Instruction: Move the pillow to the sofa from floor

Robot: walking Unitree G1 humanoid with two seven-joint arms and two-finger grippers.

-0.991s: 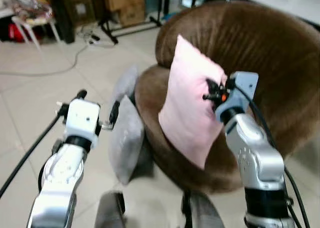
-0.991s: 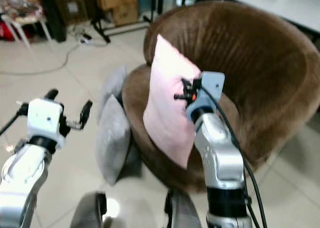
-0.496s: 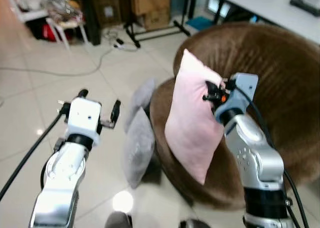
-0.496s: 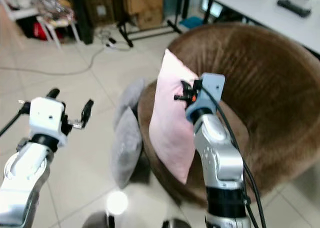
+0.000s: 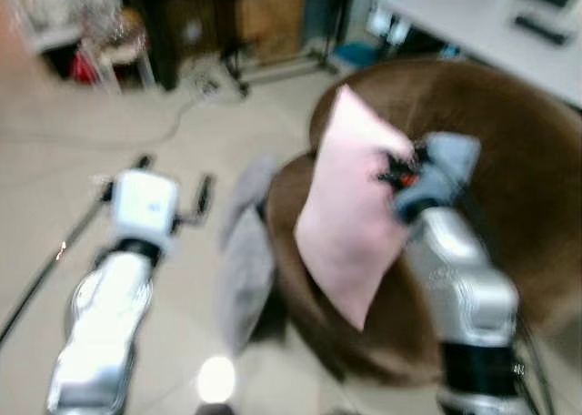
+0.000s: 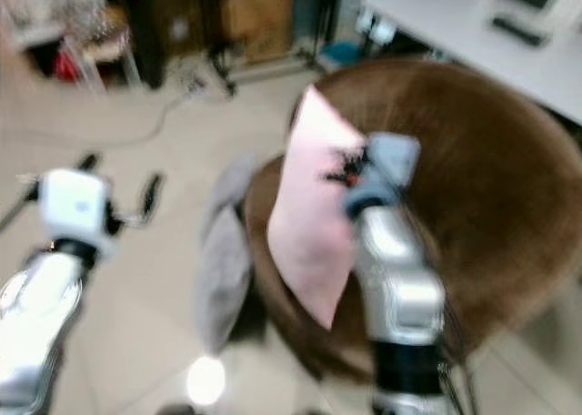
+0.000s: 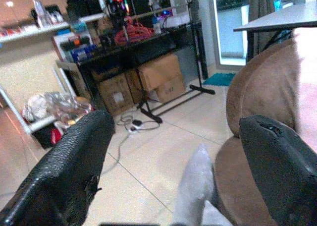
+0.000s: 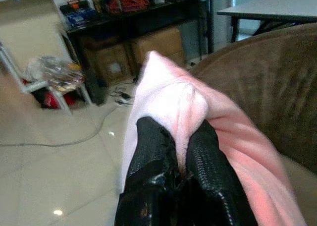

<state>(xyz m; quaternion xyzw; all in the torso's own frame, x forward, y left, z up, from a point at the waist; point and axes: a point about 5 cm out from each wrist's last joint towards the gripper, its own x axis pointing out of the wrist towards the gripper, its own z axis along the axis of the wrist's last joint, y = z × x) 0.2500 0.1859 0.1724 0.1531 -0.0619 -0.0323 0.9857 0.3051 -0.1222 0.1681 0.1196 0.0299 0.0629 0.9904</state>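
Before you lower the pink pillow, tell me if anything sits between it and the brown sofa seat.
Nothing visible blocks it. The pink pillow, pinched in the right gripper, hangs directly over the brown sofa. The grey cushions lean against the sofa's outer side, off the seat.

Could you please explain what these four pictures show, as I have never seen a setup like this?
This is a humanoid robot with two silver arms. Two blurred pictures come from cameras in its head, looking down; the other two come from cameras on its wrists. The right gripper has its fingers pinched on a pink pillow, held up over the seat of a brown round sofa. The left gripper is open and holds nothing. A grey cushion leans against the sofa on the tiled floor.
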